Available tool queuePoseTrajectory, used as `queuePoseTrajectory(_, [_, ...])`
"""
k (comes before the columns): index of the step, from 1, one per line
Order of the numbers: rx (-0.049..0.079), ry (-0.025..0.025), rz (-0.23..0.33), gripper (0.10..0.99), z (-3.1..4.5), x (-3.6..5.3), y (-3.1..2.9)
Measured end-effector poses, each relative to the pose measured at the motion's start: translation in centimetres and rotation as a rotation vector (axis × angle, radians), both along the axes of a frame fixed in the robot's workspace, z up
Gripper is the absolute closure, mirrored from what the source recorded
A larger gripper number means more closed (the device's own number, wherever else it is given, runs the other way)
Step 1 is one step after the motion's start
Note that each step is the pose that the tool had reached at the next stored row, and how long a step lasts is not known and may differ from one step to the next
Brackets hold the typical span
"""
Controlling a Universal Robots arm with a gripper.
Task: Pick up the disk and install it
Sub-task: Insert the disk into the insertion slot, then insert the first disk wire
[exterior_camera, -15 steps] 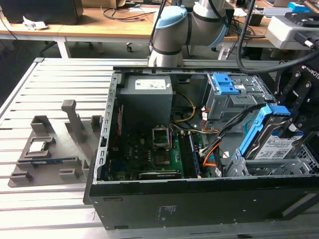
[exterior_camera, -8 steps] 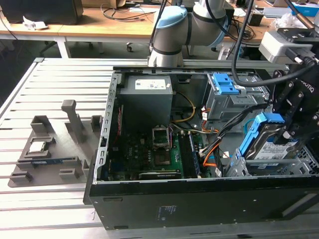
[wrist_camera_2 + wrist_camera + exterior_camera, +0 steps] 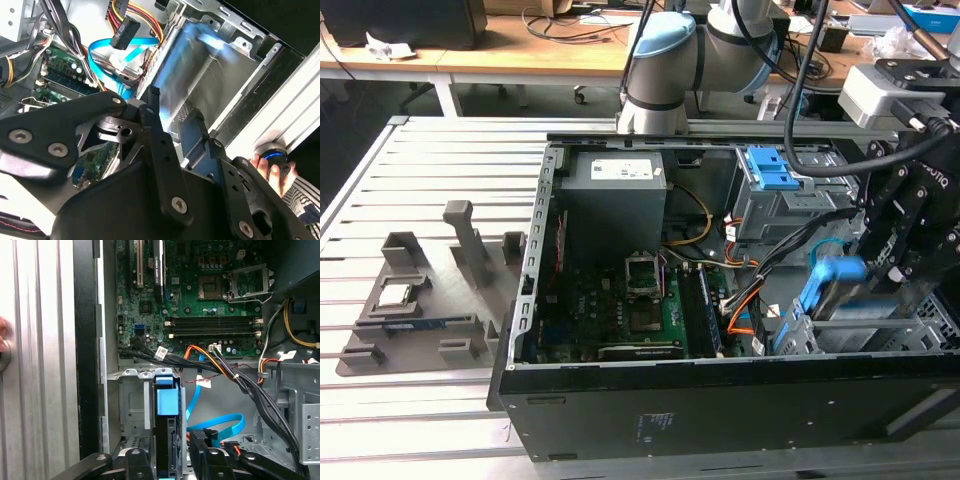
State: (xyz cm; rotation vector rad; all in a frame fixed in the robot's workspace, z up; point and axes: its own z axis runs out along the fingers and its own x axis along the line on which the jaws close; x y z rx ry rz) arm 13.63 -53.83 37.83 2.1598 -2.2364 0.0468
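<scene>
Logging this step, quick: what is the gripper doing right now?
Gripper: open, having let go of the disk, fingers either side of it, as it drops into the drive cage of the computer case.

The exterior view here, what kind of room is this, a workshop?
Probably a robotics lab or test workshop: a robot arm stands over an opened computer case on a slatted metal table, with cluttered desks behind.

The exterior view looks down from above and off to one side at the open case [image 3: 720, 330]. Both wrist views sit close inside it, sharing the motherboard [image 3: 200, 295] and blue cable [image 3: 220, 422].
</scene>
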Motion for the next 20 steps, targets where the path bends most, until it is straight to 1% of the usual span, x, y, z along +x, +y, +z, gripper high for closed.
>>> queuePoseTrajectory(3, [0.000, -0.0001, 0.000, 0.663, 0.00, 0.00, 0.00])
queuePoseTrajectory(5, [0.000, -0.0001, 0.000, 0.796, 0.00, 0.00, 0.00])
queuePoseTrajectory(8, [0.000, -0.0001, 0.000, 0.973, 0.00, 0.00, 0.00])
queuePoseTrajectory(16, [0.000, -0.0001, 0.000, 0.980, -0.01, 0.00, 0.00])
queuePoseTrajectory(17, [-0.001, 0.0000, 0.000, 0.980, -0.04, 0.17, 0.09])
queuePoseTrajectory(18, [-0.008, 0.0001, 0.000, 0.980, -0.06, 1.25, 0.67])
queuePoseTrajectory(19, [-0.011, 0.0012, 0.000, 0.980, -0.44, 2.08, 1.53])
queuePoseTrajectory(20, [-0.012, 0.0020, 0.000, 0.980, -0.86, 2.65, 2.29])
